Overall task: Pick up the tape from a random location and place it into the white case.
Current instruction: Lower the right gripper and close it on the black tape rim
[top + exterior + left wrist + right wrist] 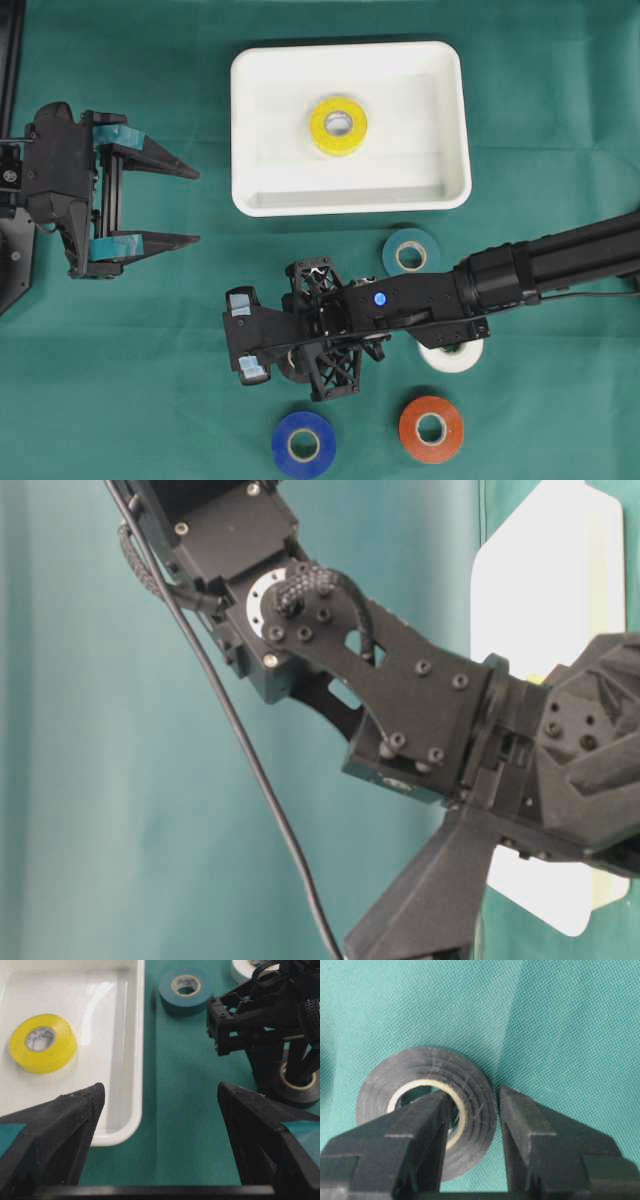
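6 tape rolls (338, 125), 1 white case (450, 120), 2 grippers (165, 205)

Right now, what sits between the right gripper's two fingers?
The wall of the black tape roll: in the right wrist view, one finger is inside its core, the other outside its rim, pinching that side.

one tape roll (338, 125) in case (255, 190), others outside

Bright even light, soft shadows, table-level view blurred, white case (350, 195) glaring
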You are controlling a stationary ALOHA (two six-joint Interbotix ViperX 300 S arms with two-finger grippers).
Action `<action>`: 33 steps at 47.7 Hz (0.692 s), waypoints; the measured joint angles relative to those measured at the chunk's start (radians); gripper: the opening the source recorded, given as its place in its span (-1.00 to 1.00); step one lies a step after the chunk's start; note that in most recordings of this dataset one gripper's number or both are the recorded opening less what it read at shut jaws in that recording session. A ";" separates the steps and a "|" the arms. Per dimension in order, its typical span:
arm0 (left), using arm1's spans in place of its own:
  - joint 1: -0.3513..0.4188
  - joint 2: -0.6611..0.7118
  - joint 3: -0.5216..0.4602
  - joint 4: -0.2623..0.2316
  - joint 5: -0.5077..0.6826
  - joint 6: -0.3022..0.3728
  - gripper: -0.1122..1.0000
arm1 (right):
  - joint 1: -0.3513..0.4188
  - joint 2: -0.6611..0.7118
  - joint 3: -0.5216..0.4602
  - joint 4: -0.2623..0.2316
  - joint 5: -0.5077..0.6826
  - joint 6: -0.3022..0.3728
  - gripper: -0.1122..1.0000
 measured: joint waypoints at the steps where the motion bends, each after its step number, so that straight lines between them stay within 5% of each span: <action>1: -0.002 0.000 0.000 0.000 0.000 0.000 0.81 | 0.000 0.000 0.000 0.000 0.000 0.000 -0.25; 33: -0.002 0.000 0.000 0.002 0.000 0.000 0.81 | 0.000 -0.190 -0.006 -0.002 0.186 -0.003 -0.31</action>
